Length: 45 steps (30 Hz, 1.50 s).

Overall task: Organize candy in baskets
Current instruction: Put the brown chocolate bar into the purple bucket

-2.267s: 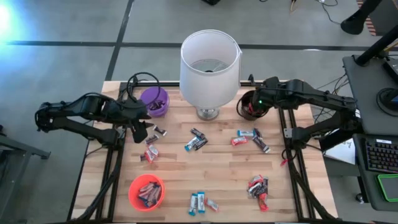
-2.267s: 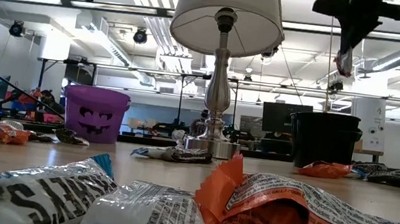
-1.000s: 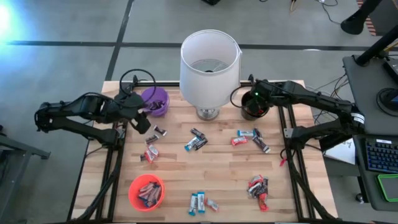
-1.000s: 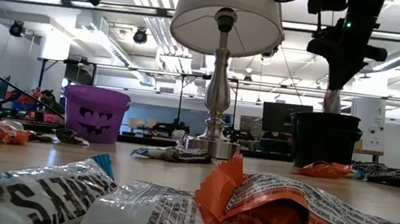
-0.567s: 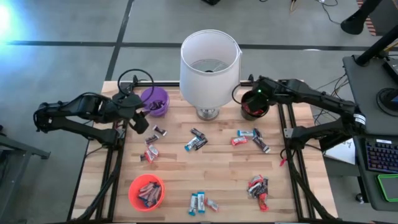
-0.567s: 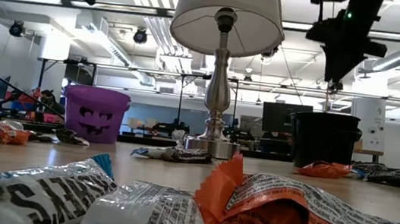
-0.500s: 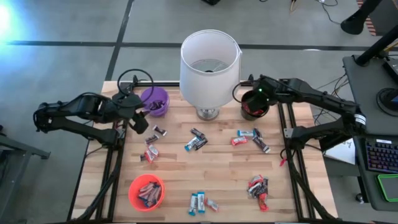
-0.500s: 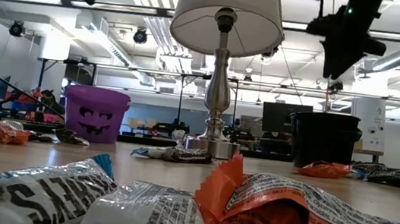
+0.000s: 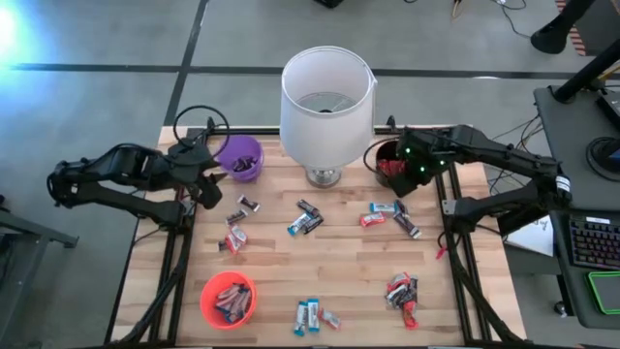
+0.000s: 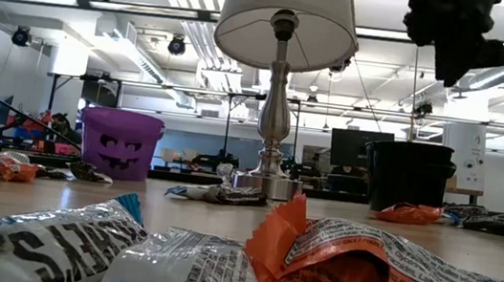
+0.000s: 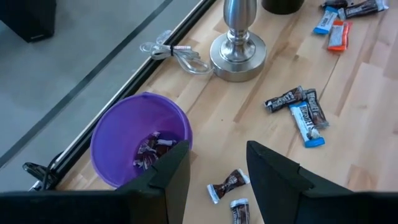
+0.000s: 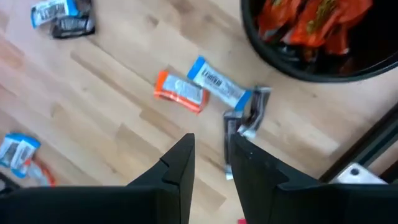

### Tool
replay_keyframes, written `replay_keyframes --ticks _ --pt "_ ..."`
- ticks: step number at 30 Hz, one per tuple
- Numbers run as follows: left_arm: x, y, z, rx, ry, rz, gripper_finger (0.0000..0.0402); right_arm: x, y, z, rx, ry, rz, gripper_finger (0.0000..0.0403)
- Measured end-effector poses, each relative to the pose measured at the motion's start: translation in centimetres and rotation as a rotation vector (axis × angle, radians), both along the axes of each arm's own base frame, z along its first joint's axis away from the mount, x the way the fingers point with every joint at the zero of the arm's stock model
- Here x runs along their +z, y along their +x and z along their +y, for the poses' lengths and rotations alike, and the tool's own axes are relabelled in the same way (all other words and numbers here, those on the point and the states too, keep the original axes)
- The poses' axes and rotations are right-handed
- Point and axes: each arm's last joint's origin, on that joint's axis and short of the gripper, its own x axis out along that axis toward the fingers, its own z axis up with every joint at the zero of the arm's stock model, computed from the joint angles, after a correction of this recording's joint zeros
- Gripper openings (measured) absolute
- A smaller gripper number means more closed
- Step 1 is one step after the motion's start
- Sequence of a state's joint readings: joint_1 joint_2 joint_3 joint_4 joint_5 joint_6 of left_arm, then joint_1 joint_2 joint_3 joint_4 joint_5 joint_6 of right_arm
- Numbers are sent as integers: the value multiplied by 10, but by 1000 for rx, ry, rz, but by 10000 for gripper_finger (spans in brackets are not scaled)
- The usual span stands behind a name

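The purple basket (image 9: 239, 157) stands at the far left with dark candy inside (image 11: 152, 149). The black basket (image 9: 387, 163), right of the lamp, holds orange-red candy (image 12: 311, 22). The orange basket (image 9: 228, 299) is at the near left with several bars in it. Loose candy (image 9: 305, 221) lies scattered on the wooden table. My left gripper (image 11: 217, 168) hangs open and empty above the table, just near-left of the purple basket. My right gripper (image 12: 211, 168) is high above the table beside the black basket's near-right rim, pointing steeply down, slightly open with nothing between its fingers.
A tall lamp with a white shade (image 9: 326, 97) and metal base (image 11: 237, 53) stands at the far middle between the two far baskets. More candy lies in clusters at the near right (image 9: 402, 291), near middle (image 9: 310, 315) and left (image 9: 235, 233). A white cord (image 11: 174, 51) lies behind the lamp base.
A candy that hung from my right gripper just above the black basket no longer shows; the gripper has let it go, moved lower, tipped more steeply down and shifted toward the table's near right. My left gripper has drawn back a little toward the left edge.
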<state>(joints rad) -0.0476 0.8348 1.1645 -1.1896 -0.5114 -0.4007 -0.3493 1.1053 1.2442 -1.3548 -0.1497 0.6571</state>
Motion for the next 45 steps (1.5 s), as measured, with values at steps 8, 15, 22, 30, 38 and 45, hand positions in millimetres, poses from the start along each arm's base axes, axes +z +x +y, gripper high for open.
replay_keyframes --ticks 8,15,22,30,38,45 --pt "2 -17 1 0 0 -4 139 -3 8 32 58 98 10 95" --pt "3 -26 0 -48 -17 -15 139 -25 16 58 113 52 128 111" --pt "5 -33 0 -73 -13 -31 139 -53 30 71 173 63 261 157" --pt "5 -38 -2 -122 -67 -52 139 -97 31 80 209 63 452 189" --pt "6 -38 -2 -126 -78 -58 139 -138 26 82 168 75 395 185" --pt "5 -37 -2 -126 -78 -56 139 -148 16 78 120 0 434 185"
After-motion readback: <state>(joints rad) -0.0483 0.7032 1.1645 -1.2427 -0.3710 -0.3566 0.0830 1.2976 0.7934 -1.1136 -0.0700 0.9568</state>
